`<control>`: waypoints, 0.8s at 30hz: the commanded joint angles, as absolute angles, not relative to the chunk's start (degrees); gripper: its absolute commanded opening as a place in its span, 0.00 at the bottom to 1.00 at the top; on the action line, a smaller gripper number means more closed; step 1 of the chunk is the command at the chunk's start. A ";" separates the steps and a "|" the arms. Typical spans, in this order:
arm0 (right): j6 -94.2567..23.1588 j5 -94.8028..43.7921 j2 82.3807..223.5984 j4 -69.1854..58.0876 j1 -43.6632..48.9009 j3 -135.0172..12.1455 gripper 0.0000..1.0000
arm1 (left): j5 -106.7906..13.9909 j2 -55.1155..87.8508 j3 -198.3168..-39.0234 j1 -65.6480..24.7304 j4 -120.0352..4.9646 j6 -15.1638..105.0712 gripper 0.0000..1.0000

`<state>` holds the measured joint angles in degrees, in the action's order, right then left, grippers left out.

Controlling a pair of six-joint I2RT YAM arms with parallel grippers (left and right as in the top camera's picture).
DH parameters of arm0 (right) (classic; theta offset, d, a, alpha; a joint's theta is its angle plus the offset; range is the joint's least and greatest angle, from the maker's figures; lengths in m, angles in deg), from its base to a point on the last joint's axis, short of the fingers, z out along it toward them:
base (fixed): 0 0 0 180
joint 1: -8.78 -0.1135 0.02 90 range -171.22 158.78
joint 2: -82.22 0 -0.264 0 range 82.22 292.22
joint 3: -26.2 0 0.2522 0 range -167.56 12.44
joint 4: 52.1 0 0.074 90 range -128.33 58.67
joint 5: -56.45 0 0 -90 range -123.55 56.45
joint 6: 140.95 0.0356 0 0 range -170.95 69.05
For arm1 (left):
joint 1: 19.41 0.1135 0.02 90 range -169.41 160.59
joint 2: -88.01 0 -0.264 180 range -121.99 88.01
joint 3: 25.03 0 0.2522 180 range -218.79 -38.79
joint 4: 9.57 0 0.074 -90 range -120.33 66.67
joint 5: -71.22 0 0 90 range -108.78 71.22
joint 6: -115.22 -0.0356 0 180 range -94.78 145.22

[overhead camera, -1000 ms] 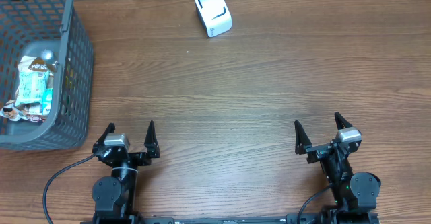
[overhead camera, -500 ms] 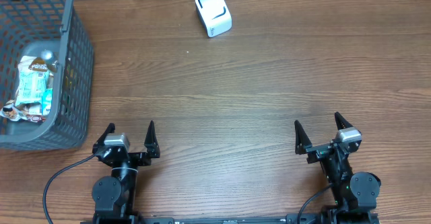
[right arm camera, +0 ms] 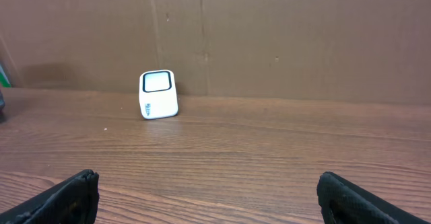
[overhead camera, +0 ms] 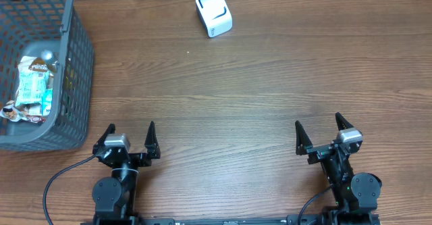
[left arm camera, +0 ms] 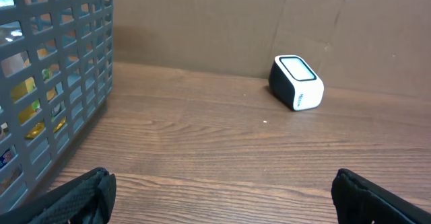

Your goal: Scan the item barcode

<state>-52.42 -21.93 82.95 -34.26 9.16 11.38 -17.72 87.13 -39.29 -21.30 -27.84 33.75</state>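
Snack packets [overhead camera: 32, 83]: in grey basket [overhead camera: 79, 56] at tabletop [overhead camera: 236, 90] far left, ahead-left of left end effector [overhead camera: 130, 127], well apart from it; white scanner [overhead camera: 214, 12] at far edge; left end effector and right end effector [overhead camera: 317, 122] both spread wide, empty.

The wooden table [overhead camera: 236, 96] has brown planks with the grain running left to right. A grey mesh basket [overhead camera: 75, 63] stands on it at the far left corner, reaching past the left edge of view. A small white scanner [overhead camera: 214, 12] sits near the far edge, about midway along it, well apart from the basket.
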 commanded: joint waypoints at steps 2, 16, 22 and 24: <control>-52.55 -21.89 82.38 -34.61 9.38 11.99 1.00 | -18.16 87.68 -39.11 -21.67 -27.80 32.66 1.00; -52.55 -21.89 82.38 -34.61 9.38 11.99 1.00 | -18.25 87.68 -39.11 -21.67 -26.68 32.62 1.00; -52.55 -21.89 82.38 -34.59 9.38 11.99 1.00 | -18.38 87.68 -39.42 -21.67 -17.92 32.46 1.00; -52.53 -21.89 82.38 -34.59 9.38 11.99 1.00 | -18.40 87.68 -39.70 -21.67 -12.13 32.48 1.00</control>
